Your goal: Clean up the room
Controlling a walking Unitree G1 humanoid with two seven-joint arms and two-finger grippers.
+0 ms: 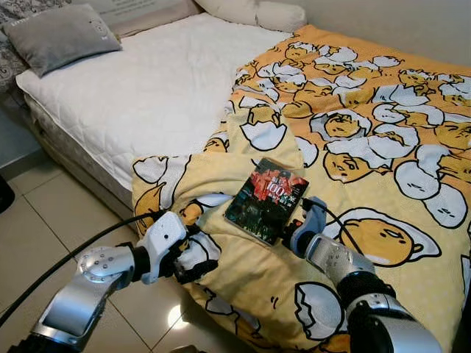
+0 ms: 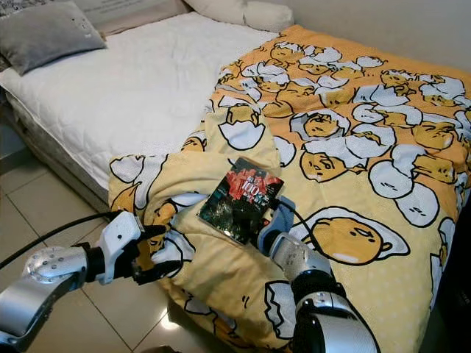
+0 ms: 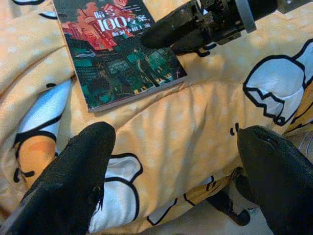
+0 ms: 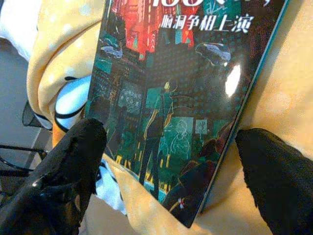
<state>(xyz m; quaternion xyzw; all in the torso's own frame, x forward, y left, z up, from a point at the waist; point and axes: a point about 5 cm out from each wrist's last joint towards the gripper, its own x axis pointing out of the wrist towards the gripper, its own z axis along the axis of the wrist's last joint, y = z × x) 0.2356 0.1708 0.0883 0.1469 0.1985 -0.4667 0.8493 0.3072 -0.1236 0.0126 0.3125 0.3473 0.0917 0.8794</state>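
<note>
Right claw (image 4: 171, 161) spread wide around book's (image 1: 266, 199) near corner, not clenched; left claw (image 3: 176, 161) released, fingers apart over yellow duvet (image 1: 383, 169) at bed (image 1: 147, 88) edge.

This is a bedroom in a home. A low bed (image 1: 88, 140) with a white quilted mattress cover takes up most of the view, with a grey pillow (image 1: 59, 35) and a white pillow (image 1: 254, 11) at its head. A yellow duvet (image 1: 383, 147) printed with cartoon eggs covers one side. The bed stands against a plain wall (image 1: 397, 22) on a glossy tiled floor (image 1: 44, 220).
</note>
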